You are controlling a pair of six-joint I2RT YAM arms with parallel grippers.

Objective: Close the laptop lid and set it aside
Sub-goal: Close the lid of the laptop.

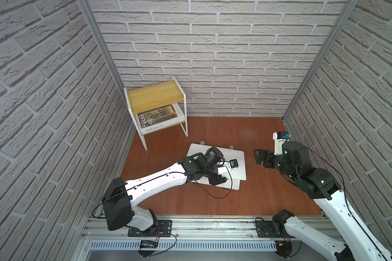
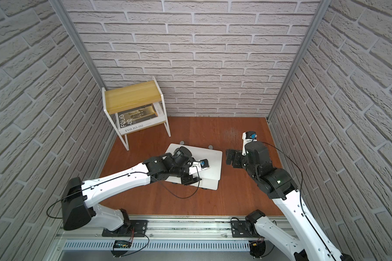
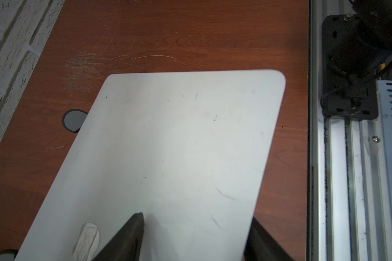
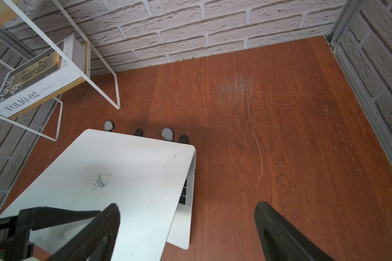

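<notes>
The silver-white laptop [image 4: 183,235] sits on the wooden table, near the middle in both top views. Its laptop lid [image 1: 226,152] [image 2: 213,156] [image 3: 179,135] [image 4: 122,169] is lowered far but still ajar: a strip of black keys [image 4: 182,196] shows in the gap. My left gripper [image 1: 216,179] [image 2: 189,179] [image 3: 197,218] is at the lid's front edge, jaws partly open. One finger [image 3: 138,228] lies over the lid, the other is past its edge. My right gripper [image 1: 258,156] [image 2: 230,158] [image 4: 186,208] hovers open just right of the laptop, holding nothing.
Grey stand tabs [image 1: 203,142] [image 4: 109,125] poke out behind the laptop. A white-framed shelf rack [image 1: 156,97] holding the FOLIO-02 book [image 1: 156,122] stands at the back left corner. Brick walls close three sides; a metal rail [image 1: 190,223] runs along the front.
</notes>
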